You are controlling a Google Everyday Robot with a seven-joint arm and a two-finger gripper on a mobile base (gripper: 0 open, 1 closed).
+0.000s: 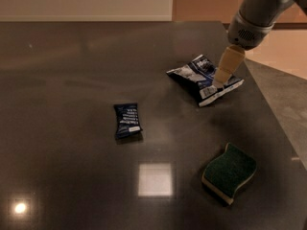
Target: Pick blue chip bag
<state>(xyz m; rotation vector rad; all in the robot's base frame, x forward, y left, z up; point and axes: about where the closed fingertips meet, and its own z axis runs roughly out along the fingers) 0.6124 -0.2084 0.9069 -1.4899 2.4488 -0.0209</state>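
Observation:
The blue chip bag (201, 78) is a crumpled dark-blue foil bag with white patches and a white label. It lies on the dark table (72, 61) at the right of the middle. My gripper (221, 78) comes down from the upper right on a grey arm. Its tan fingers (228, 63) hang right over the bag's right half, several centimetres above its surface.
A small flat dark-blue packet (127, 120) with white text lies left of centre. A green sponge (229, 171) lies at the front right. The table's right edge (268, 109) runs diagonally close to the bag, with floor beyond.

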